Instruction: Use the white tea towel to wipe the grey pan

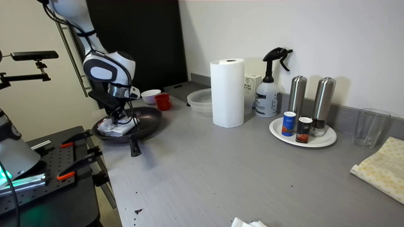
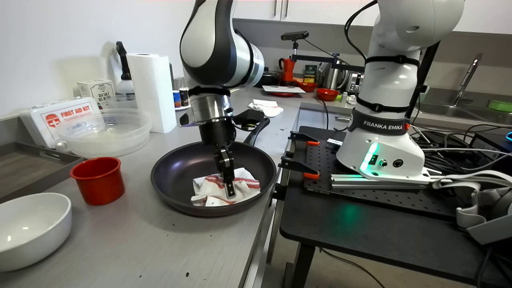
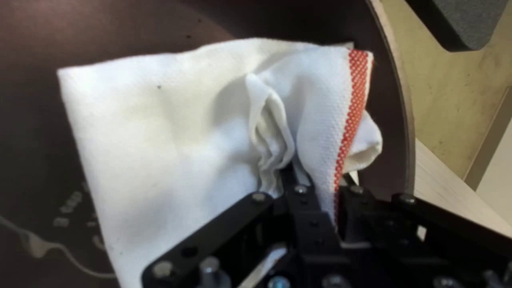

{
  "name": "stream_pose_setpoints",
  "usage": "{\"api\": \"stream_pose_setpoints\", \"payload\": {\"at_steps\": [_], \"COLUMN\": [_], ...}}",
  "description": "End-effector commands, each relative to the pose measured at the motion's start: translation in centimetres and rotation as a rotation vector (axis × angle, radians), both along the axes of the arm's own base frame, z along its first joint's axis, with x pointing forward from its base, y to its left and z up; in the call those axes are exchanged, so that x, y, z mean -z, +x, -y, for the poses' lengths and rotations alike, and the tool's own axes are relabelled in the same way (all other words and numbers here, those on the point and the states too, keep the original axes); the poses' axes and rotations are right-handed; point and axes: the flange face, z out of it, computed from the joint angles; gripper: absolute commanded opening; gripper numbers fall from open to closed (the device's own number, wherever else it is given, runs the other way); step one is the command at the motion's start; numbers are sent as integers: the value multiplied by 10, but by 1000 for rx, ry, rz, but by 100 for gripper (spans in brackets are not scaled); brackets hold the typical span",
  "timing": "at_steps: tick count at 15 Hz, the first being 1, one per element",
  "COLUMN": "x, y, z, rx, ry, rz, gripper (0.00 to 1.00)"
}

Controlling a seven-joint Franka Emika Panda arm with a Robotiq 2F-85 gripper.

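Gripper (image 3: 323,182) at lwr ctr of wrist view, pinching a fold of white tea towel (image 3: 160,132) w/ red stripe. Towel's in grey pan (image 2: 176,172), L of ctr in an exterior view; red cup (image 2: 101,184) farther L.

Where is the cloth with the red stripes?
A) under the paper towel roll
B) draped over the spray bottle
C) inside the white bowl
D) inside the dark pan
D, since an exterior view shows the striped cloth bunched within the rim of the pan.
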Motion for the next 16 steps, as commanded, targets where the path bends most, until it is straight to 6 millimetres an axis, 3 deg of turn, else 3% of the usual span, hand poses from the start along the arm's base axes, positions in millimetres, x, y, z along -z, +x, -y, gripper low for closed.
{"api": "stream_pose_setpoints", "payload": {"at_steps": [1,4,8,16], "x": [-3,-4,-3,4], "y": [-14,-11,4,52], "z": [-24,-30,-17,51], "rx": [-105,-117,-64,139], "ry": [16,19,12,-64], "rz": [-7,-2,18,113], "gripper": [3,3,3,3]}}
